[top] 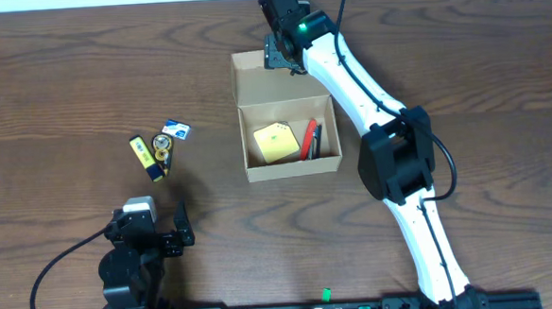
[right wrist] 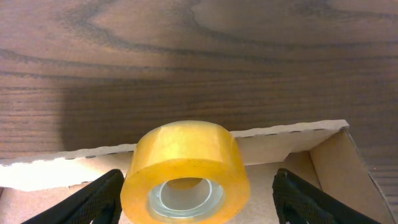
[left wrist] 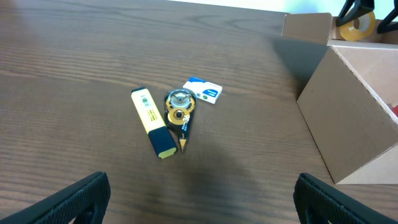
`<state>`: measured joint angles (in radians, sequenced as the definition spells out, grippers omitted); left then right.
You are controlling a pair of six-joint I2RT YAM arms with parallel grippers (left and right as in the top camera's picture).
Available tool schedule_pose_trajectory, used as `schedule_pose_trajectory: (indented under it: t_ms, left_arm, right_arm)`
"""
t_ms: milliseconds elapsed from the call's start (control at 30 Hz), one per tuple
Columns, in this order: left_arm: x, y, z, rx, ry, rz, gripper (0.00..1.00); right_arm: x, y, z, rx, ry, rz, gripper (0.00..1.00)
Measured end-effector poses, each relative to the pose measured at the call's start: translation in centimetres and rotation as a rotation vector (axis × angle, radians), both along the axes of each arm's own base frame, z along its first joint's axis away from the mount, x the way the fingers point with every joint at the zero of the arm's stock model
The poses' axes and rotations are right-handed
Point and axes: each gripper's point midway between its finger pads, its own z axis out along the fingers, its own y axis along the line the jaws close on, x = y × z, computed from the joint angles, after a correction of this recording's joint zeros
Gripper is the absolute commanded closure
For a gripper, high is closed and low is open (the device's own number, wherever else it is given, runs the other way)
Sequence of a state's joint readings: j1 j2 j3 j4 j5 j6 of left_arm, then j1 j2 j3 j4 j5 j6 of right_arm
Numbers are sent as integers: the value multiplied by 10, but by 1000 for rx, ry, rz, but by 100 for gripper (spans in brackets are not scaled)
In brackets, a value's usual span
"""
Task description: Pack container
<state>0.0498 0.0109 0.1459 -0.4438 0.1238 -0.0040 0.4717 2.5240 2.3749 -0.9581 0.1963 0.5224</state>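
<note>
The right gripper [right wrist: 198, 179] stands open astride the tape roll [right wrist: 186, 155] on the container [right wrist: 286, 138] flap, seemingly to grasp it; the left gripper [left wrist: 202, 183] idles open.

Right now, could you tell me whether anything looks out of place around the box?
Yes: the tape roll lies on the open lid flap, not inside the container, with the open right gripper straddling it.

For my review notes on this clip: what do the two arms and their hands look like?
The right arm has white links, black joint housings, a green light near the wrist and a black cable alongside. The left arm is black with a silver-white block at the wrist, with its own black cable looping off. The left hand and right hand each have two matte black fingers.
</note>
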Motion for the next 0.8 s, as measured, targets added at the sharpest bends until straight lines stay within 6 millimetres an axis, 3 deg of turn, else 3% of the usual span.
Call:
schedule_pose_trajectory:
  t_ms: [167,333,600,800]
  left_arm:
    - [0,0,0,0,0,0,5]
    - [0,0,0,0,0,0,5]
    - [0,0,0,0,0,0,5]
    - [0,0,0,0,0,0,5]
  right_arm:
    - [1,4,-7,13,7,8,29]
    - [4,8,-14,25,5,14,46]
    - [4,8,-13,28,4,19,62]
    - [4,9,-13,29,3,19,65]
